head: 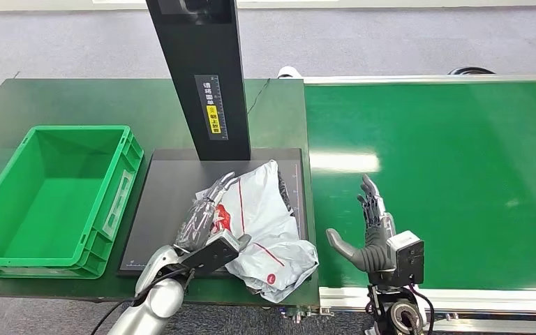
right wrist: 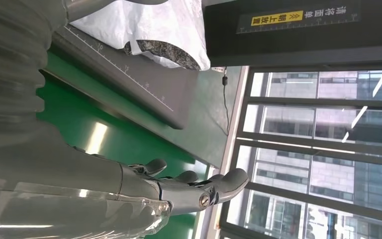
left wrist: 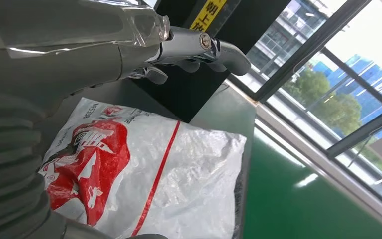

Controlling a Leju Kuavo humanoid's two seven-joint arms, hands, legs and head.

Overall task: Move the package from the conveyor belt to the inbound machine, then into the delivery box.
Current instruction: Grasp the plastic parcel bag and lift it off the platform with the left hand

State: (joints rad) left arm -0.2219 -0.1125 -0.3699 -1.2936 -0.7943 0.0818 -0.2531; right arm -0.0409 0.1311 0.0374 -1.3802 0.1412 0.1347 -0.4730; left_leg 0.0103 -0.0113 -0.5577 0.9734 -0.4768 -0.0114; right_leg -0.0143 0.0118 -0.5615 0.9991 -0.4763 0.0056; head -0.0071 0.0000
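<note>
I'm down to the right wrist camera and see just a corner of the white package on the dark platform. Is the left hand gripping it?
Observer: No. The left hand is over the package, fingers stretched out across its red print, not closed on it.
Operator: Where is the delivery box?
Observer: The green crate stands on the table, just left of the platform, open side up.
Operator: Is the package fully on the platform?
Observer: Not quite. Its near corner hangs over the platform's front edge, toward the robot.
</note>
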